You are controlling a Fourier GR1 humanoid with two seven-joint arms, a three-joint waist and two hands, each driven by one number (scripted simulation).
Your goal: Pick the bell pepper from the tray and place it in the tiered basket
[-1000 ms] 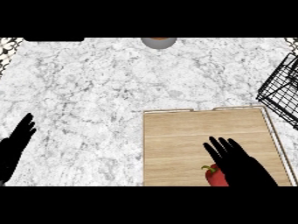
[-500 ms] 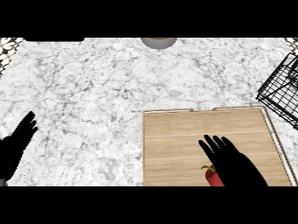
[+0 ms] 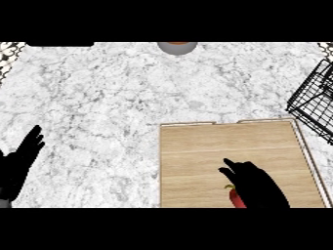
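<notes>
My right hand is low over the near part of the wooden tray, fingers bent down and curling over the bell pepper, which shows only as a red sliver with a small yellowish stem peeking out at the hand's left edge. The pepper sits on the tray's near end, right by the lower edge of the view, and my hand hides most of it; the fingers look to be wrapped round it, though from this angle I can't be sure they have closed fully. The tray lies flat on the white marbled counter, to the right of centre. The black wire tiered basket stands at the right edge, just beyond the tray's far right corner, well apart from the pepper. My left hand is over at the lower left, fingers straight and pointing up, resting open and holding nothing. At the far edge of the counter, a grey round object with a reddish top is partly cut off by the view.
</notes>
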